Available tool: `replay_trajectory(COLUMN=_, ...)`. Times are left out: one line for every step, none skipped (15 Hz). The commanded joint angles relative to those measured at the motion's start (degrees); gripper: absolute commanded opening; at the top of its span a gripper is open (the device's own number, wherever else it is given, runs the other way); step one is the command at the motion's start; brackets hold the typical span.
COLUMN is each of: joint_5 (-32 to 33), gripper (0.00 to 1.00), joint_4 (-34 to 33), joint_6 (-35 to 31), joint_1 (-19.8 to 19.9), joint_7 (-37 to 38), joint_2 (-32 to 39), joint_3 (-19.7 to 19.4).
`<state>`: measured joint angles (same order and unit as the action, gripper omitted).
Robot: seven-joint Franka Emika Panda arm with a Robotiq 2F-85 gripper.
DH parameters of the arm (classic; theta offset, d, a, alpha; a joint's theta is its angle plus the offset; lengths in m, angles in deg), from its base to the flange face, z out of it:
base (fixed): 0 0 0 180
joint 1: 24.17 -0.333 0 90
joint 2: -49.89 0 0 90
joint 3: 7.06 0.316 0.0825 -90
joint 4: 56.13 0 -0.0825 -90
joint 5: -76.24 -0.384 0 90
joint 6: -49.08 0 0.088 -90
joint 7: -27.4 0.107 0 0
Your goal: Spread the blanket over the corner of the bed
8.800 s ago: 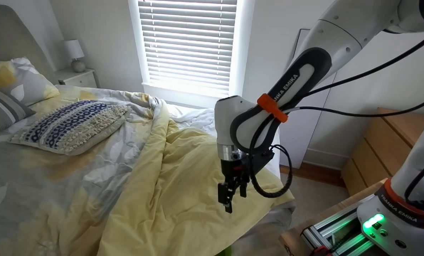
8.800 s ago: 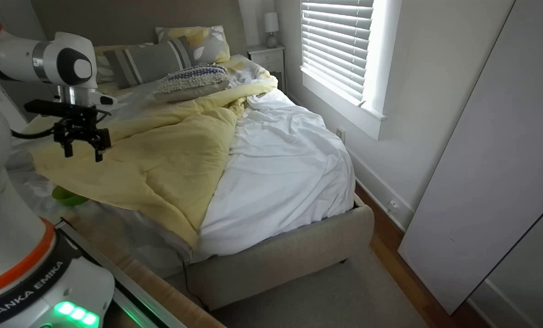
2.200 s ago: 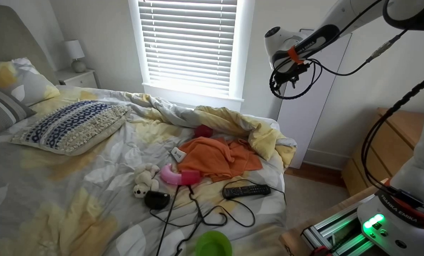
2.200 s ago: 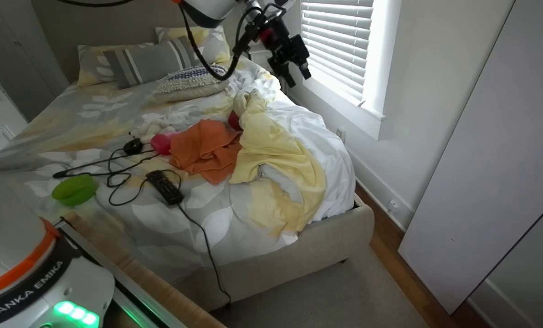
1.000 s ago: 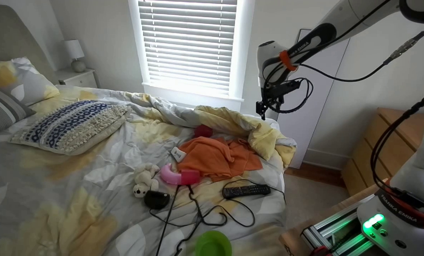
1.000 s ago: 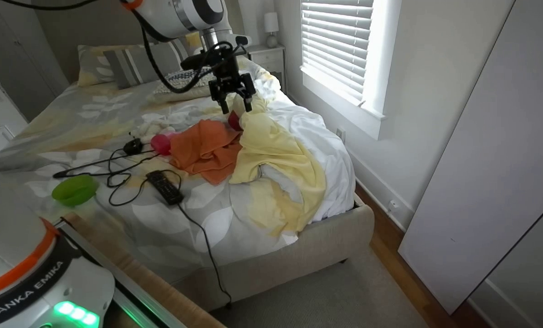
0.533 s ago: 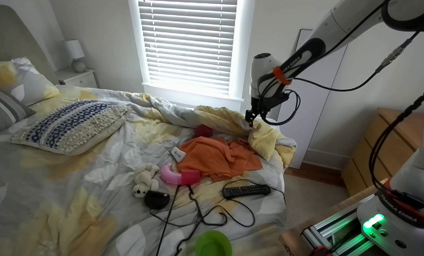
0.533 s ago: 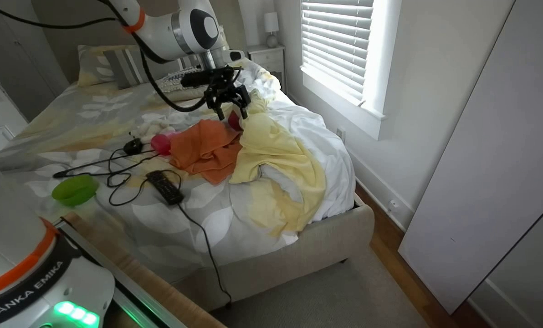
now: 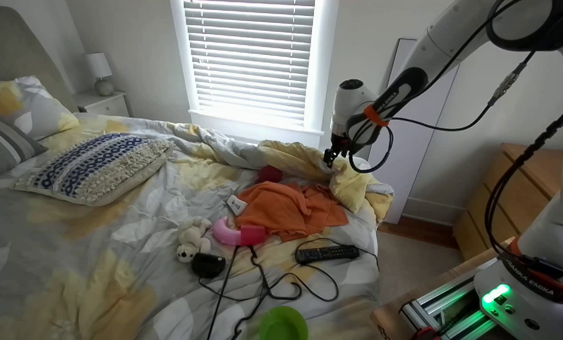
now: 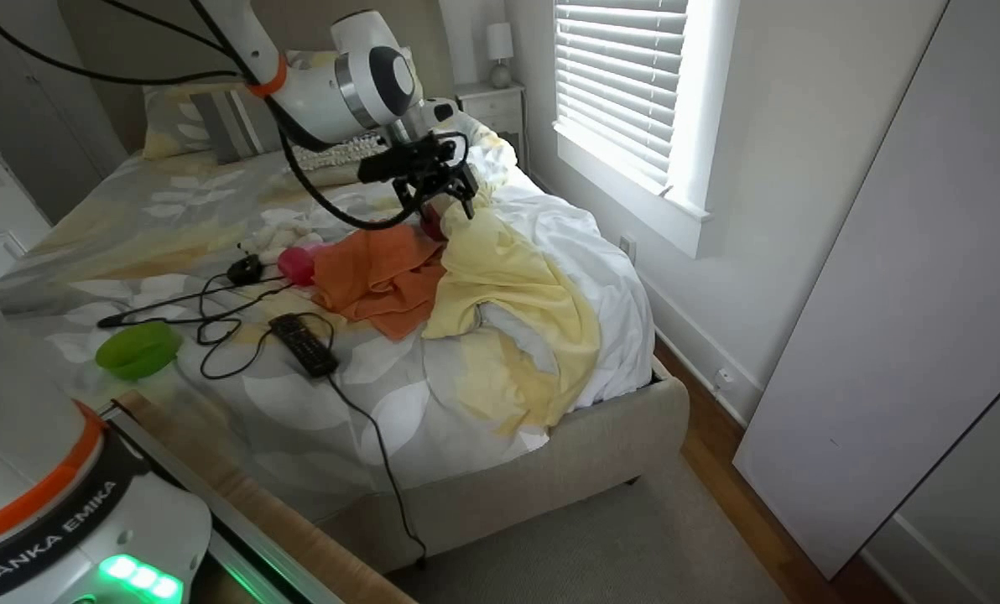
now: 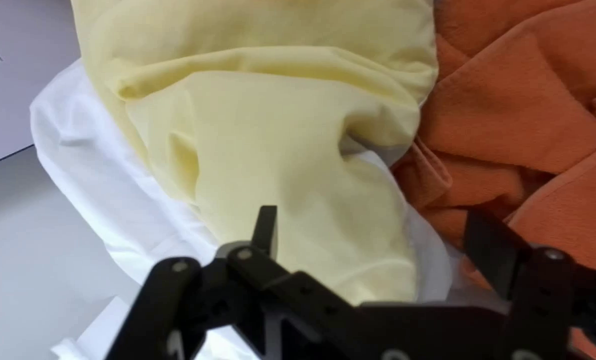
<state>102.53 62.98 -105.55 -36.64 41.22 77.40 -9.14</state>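
Note:
The blanket (image 9: pixel 300 158) is grey, white and yellow. Its yellow underside is folded back in a bunched strip along the window side, as the yellow fold (image 10: pixel 513 268) shows in an exterior view. The bed's foot corner on that side shows the white sheet (image 10: pixel 613 310) bare beside the fold. My gripper (image 10: pixel 448 211) is open and empty, pointing down over the far part of the fold. In the wrist view the gripper (image 11: pixel 371 212) has its fingers wide apart, with the yellow fold (image 11: pixel 278 120) behind and between them. I cannot tell whether the fingertips touch it.
An orange cloth (image 9: pixel 286 210) lies beside the fold, with a red object (image 9: pixel 269 174) near it. A pink toy (image 9: pixel 227 232), plush toy (image 9: pixel 193 238), remote (image 9: pixel 327 254), black cables (image 9: pixel 265 288) and green bowl (image 9: pixel 284 323) lie on the bed. The window (image 9: pixel 251 61) is beyond.
8.8 s ago the yellow side covered the loose objects; the blanket has since been folded toward the window. Over the last 2.2 s the open gripper came down over the fold.

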Motion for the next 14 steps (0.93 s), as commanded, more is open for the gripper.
replay_trajectory(joint_5=3.0, gripper=0.69, joint_4=-0.2, joint_6=-4.5, joint_1=-2.6, joint_7=0.2, joint_2=2.2, joint_3=-3.6)
replay_trajectory(joint_5=2.8, gripper=0.63, joint_4=0.0, joint_6=-5.2, joint_1=-2.8, joint_7=-0.1, joint_2=2.5, joint_3=-3.9)
replay_trajectory(joint_5=2.8, gripper=0.53, joint_4=-0.1, joint_6=-5.8, joint_1=-3.1, joint_7=-0.2, joint_2=2.8, joint_3=-4.4)
replay_trajectory(joint_5=2.3, gripper=0.45, joint_4=-0.2, joint_6=-5.8, joint_1=-3.1, joint_7=-0.7, joint_2=3.1, joint_3=-4.4)
replay_trajectory(joint_5=1.9, gripper=0.39, joint_4=-0.3, joint_6=-5.8, joint_1=-3.2, joint_7=-1.0, joint_2=3.3, joint_3=-4.5)
replay_trajectory(joint_5=1.8, gripper=0.31, joint_4=-0.5, joint_6=-5.5, joint_1=-3.3, joint_7=-1.3, joint_2=3.4, joint_3=-4.6)
replay_trajectory(joint_5=1.7, gripper=0.23, joint_4=-1.1, joint_6=-5.0, joint_1=-3.3, joint_7=-1.6, joint_2=3.5, joint_3=-4.7)
replay_trajectory(joint_5=1.8, gripper=0.15, joint_4=-1.7, joint_6=-4.6, joint_1=-3.3, joint_7=-1.8, joint_2=3.5, joint_3=-4.9)
replay_trajectory(joint_5=1.6, gripper=0.08, joint_4=-2.9, joint_6=-3.9, joint_1=-3.1, joint_7=-2.2, joint_2=3.7, joint_3=-5.0)
replay_trajectory(joint_5=1.6, gripper=0.01, joint_4=-4.1, joint_6=-3.3, joint_1=-3.1, joint_7=-2.4, joint_2=3.9, joint_3=-5.4)
replay_trajectory(joint_5=1.9, gripper=0.00, joint_4=-5.5, joint_6=-3.2, joint_1=-3.1, joint_7=-2.6, joint_2=4.2, joint_3=-5.9)
replay_trajectory(joint_5=1.7, gripper=0.00, joint_4=-7.0, joint_6=-3.0, joint_1=-2.9, joint_7=-2.7, joint_2=4.6, joint_3=-6.3)
replay_trajectory(joint_5=2.9, gripper=0.00, joint_4=-8.7, joint_6=-3.2, joint_1=-3.5, joint_7=-2.1, joint_2=5.2, joint_3=-7.7)
replay_trajectory(joint_5=4.3, gripper=0.01, joint_4=-11.0, joint_6=-3.0, joint_1=-4.4, joint_7=-1.3, joint_2=6.1, joint_3=-9.5)
